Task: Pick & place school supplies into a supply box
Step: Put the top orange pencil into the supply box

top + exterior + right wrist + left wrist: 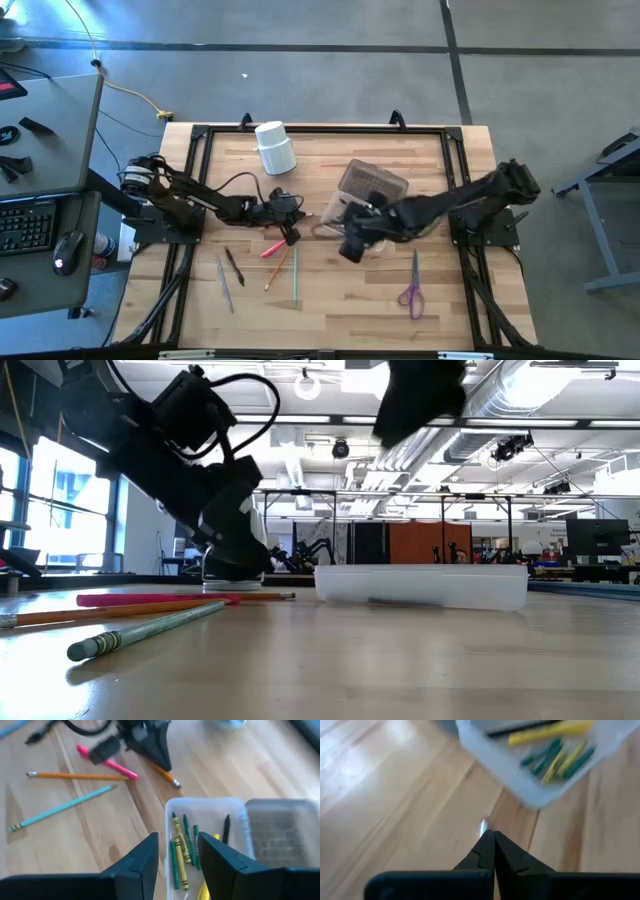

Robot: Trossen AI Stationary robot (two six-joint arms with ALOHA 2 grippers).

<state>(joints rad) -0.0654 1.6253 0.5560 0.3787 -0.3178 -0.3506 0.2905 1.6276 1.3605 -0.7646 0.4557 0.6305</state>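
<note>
- Left gripper (492,837) down at the tabletop, fingers shut but empty just over an orange pencil (166,775); supply box (520,775) just ahead
- Right gripper (176,851) hovers over that box, fingers spread, empty

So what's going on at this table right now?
The robot is packing school supplies into a clear supply box. The left gripper is shut but empty just over an orange pencil beside the box. The right gripper hovers open over the box, which already holds green and yellow crayons. A pink marker, more pencils and the purple scissors lie on the table.
</note>
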